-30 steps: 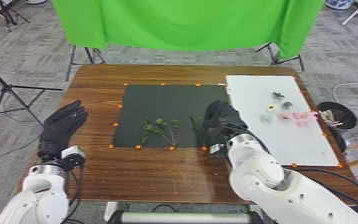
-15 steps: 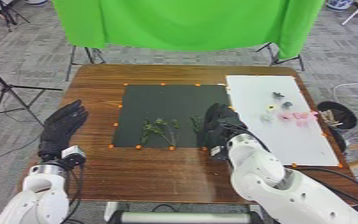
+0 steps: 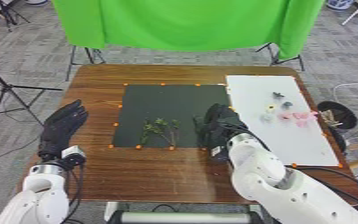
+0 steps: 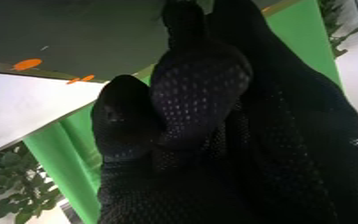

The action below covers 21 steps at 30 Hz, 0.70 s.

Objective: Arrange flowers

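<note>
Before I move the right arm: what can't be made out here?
Head view: whether the right hand holds anything; hidden behind that hand.
Head view: edge of the dark mat beneath that hand; covered by it.
Head view: detail of the pink flowers; too small.
Right wrist view: rest of the dark mat; cut by top edge.

The right hand (image 3: 220, 122) is black, with small pale dots (image 4: 198, 95) in rows. To its left, the sprigs (image 3: 164, 129) are green, the mat (image 3: 167, 102) dark grey. To its right, the flowers (image 3: 297, 116) are pink, the board (image 3: 255, 90) white. Around it, the counter (image 3: 149, 175) is brown, wood-grained; beyond it, the cloth (image 3: 193, 25) is plain bright green.
</note>
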Tool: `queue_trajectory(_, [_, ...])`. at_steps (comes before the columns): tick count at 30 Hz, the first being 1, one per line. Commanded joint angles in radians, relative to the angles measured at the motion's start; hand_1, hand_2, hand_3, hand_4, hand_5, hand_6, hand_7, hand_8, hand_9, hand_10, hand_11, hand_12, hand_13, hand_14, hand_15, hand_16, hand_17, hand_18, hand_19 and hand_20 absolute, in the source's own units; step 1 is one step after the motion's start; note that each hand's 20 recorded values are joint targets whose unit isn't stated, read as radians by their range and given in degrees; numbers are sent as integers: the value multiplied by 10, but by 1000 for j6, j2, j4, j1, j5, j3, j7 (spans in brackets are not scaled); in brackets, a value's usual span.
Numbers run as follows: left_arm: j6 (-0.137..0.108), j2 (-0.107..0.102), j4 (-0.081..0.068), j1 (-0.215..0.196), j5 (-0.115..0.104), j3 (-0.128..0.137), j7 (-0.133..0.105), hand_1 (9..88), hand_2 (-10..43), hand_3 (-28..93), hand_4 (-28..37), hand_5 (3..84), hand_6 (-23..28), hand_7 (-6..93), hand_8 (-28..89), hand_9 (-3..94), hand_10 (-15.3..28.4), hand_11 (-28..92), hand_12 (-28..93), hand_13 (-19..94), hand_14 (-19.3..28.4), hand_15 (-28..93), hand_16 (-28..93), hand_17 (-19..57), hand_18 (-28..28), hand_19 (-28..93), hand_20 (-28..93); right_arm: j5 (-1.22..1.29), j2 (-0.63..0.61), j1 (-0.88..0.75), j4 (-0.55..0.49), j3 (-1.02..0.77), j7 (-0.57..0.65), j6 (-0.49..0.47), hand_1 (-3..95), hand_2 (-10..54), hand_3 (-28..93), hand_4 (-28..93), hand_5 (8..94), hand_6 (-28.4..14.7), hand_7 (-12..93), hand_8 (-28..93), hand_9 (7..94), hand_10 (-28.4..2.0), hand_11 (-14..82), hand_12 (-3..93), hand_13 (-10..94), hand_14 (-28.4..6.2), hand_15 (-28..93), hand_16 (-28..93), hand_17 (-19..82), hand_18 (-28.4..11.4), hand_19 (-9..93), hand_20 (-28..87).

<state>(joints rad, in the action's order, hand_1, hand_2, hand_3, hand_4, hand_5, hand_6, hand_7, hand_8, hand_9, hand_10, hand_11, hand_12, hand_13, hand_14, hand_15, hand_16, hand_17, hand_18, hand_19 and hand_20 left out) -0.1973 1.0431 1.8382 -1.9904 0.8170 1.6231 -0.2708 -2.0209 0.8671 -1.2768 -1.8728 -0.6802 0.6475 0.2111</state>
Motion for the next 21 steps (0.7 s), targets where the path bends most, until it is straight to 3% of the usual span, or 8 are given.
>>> queue_trajectory(1, [6, 6, 6, -14, 3, 3, 7, 409, -48, 715, -142, 494, -11, 203, -98, 417, 118, 203, 102, 363, 140, 221, -18, 143, 112, 113, 265, 13, -9, -8, -27, -28, 10, -33, 526, -95, 621, -51, 636, -10, 255, 129, 751, -142, 143, 218, 937, -11, 518, 265, 722, -53, 841, 423])
queue_trajectory(8, [6, 7, 3, -11, 3, 2, 8, 410, -48, 715, -141, 497, -13, 203, -99, 418, 119, 203, 102, 363, 141, 221, -19, 143, 111, 112, 263, -24, -26, -33, -93, -161, 8, -22, 457, -95, 652, -55, 624, -3, 228, 77, 715, -156, 157, 171, 937, -14, 510, 270, 713, -58, 850, 420])
queue_trajectory(10, [8, 6, 5, -15, 3, 4, 6, 410, -48, 715, -141, 497, -13, 202, -99, 418, 118, 203, 102, 362, 141, 220, -19, 143, 111, 112, 263, -51, -49, -37, -108, -204, 20, -29, 432, -95, 673, -68, 618, -2, 232, -13, 692, -157, 153, 173, 930, -21, 501, 292, 692, -72, 870, 410])
queue_trajectory(12, [5, 6, 5, -14, 3, 3, 7, 410, -49, 715, -141, 498, -12, 201, -99, 418, 118, 203, 102, 362, 141, 219, -19, 142, 111, 112, 263, -58, -75, -46, -119, -250, 28, -63, 408, -95, 679, -75, 593, -3, 221, -67, 640, -160, 134, 175, 906, -31, 518, 297, 662, -92, 897, 402])
queue_trajectory(17, [4, 6, 5, -16, 2, 4, 8, 410, -49, 715, -141, 499, -13, 201, -100, 418, 119, 202, 102, 363, 141, 219, -18, 142, 111, 112, 263, -22, -125, -107, -132, -357, 65, -201, 361, -95, 678, -90, 480, -16, 153, -62, 517, -177, 86, 184, 841, -54, 565, 272, 592, -125, 924, 388])
queue_trajectory(21, [5, 8, 8, -22, 2, 6, 9, 411, -48, 715, -142, 498, -13, 201, -99, 418, 119, 201, 102, 363, 141, 220, -19, 142, 111, 113, 264, -5, -159, -162, -125, -381, 79, -238, 355, -95, 670, -93, 479, -10, 129, -62, 505, -181, 73, 187, 833, -58, 570, 264, 580, -131, 922, 387])
